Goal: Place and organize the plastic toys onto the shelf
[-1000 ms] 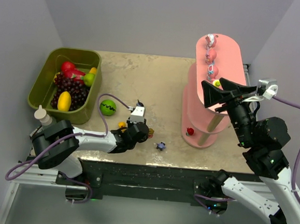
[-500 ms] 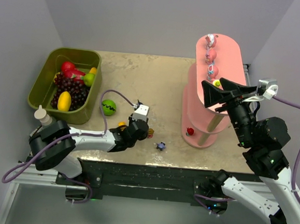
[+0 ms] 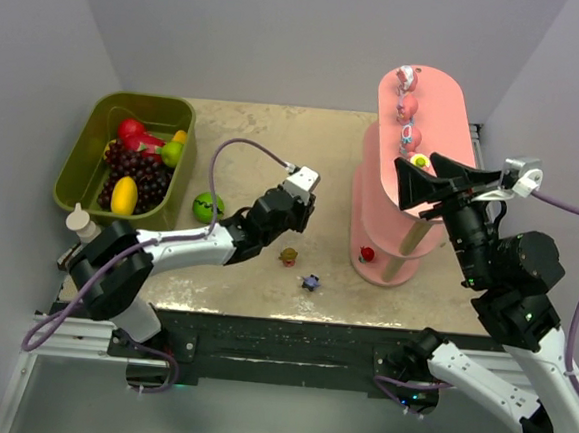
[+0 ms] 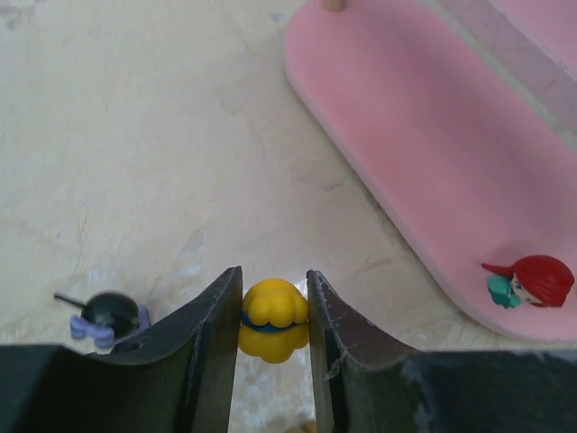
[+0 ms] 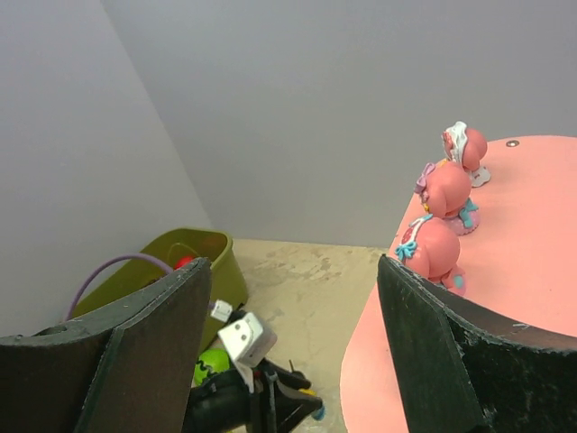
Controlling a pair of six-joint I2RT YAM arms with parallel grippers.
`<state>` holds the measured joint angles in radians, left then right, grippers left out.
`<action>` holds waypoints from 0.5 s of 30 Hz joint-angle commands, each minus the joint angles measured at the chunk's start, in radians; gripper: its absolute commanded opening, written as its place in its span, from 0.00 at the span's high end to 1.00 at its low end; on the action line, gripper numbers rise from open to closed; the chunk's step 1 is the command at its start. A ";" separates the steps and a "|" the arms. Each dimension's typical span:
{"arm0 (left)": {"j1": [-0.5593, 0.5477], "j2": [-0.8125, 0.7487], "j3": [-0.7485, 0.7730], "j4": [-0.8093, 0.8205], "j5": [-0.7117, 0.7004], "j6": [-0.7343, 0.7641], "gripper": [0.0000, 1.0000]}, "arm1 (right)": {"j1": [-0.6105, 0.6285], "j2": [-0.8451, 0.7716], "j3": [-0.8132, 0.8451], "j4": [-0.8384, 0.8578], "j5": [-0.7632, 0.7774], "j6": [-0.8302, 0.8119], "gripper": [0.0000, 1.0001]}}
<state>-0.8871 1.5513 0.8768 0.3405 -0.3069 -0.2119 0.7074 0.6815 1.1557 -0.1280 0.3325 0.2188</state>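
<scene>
The left gripper (image 4: 273, 280) had its two dark fingers closed tight on a small yellow plastic toy with a blue band (image 4: 273, 317). The fingers pinched it from both sides, most likely so it would not slip while it was carried. The toy looked lifted a little off the tan stone-look table (image 3: 275, 145). It pointed toward the tall pink shelf with three boards (image 3: 443, 108), which is probably where it was meant to go.

A tiny red-haired toy (image 4: 532, 280) sat near the round end of the bottom pink board (image 4: 406, 135). Three round pink toys (image 5: 437, 244) stood in a neat row on the top board, close together. Keeping the same colours together may be the way to tidy them. Another small yellow toy (image 3: 418, 160) sat on the top board, just beside the right gripper (image 5: 290, 271).

The right gripper held nothing, and its fingers were spread wide apart. It hung by the top board, maybe ready to help there.

At least three toys were not yet put away. A dark blue-purple toy (image 3: 310, 281) and an orange-brown toy (image 3: 288, 257) lay on the table near each other, and a black-headed one with purple lay there too. The olive-green bin of pretend fruit (image 3: 83, 160) sat well apart on the far left.
</scene>
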 commanded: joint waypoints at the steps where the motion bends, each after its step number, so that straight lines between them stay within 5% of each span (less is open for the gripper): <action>1: 0.028 0.079 0.102 0.087 0.208 0.146 0.83 | 0.000 -0.019 -0.004 0.011 0.040 -0.021 0.22; 15: 0.040 0.266 0.208 0.265 0.578 0.368 0.80 | 0.001 -0.036 -0.002 0.004 0.056 -0.035 0.22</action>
<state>-0.8558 1.7905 1.0183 0.4881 0.0978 0.0654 0.7074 0.6518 1.1530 -0.1387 0.3584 0.2001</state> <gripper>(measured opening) 0.375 0.779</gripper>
